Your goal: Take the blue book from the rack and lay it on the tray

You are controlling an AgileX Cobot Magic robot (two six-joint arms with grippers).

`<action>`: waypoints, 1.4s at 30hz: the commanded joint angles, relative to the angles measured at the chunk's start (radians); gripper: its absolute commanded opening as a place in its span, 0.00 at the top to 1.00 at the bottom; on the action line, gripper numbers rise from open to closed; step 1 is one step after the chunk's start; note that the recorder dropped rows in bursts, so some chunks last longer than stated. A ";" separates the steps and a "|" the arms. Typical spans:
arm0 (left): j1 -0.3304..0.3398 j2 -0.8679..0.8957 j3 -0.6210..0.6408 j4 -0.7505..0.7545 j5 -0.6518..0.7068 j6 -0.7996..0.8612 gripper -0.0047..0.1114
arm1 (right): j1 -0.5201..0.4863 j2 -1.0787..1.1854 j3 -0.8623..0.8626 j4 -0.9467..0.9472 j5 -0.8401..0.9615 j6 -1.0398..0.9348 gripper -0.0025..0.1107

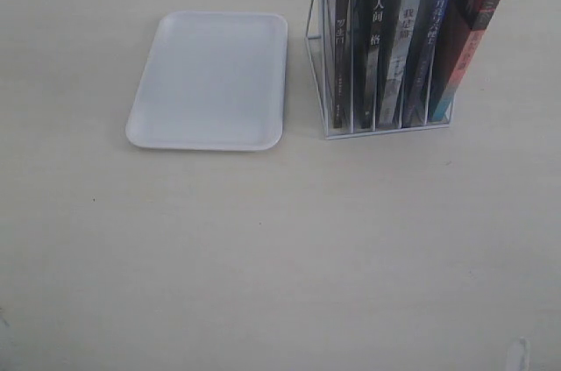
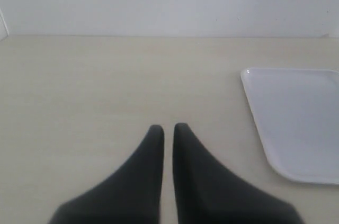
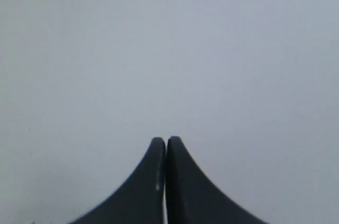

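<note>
Step 1 not begun imo. Left hand & right hand both pressed together, empty. Blue book sits in rack, 3 o'clock of tray. Next, prob: right hand spreads, pinches spine top.

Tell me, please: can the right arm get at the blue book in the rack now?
Probably yes. The blue book stands between the grey book and the red book, its spine uncovered. The right pincer is shut and must open first.
</note>
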 commanded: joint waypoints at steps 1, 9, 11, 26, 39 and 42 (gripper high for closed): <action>-0.008 -0.002 0.004 0.002 -0.006 0.002 0.91 | -0.004 -0.004 -0.046 0.100 -0.073 -0.019 0.98; -0.008 -0.002 0.004 0.002 -0.006 0.002 0.91 | -0.004 0.161 -0.440 0.229 0.529 -0.341 0.98; -0.008 -0.002 0.004 0.002 -0.006 0.002 0.91 | -0.004 0.245 -0.515 0.229 0.678 -0.343 0.98; -0.008 -0.002 0.004 0.002 -0.006 0.002 0.91 | -0.004 0.438 -0.591 0.255 0.728 -0.271 0.98; -0.008 -0.002 0.004 0.002 -0.006 0.002 0.91 | -0.004 1.140 -1.025 0.302 1.210 -0.252 0.98; -0.008 -0.002 0.004 0.002 -0.006 0.002 0.91 | -0.004 1.320 -1.292 0.300 1.392 -0.318 0.98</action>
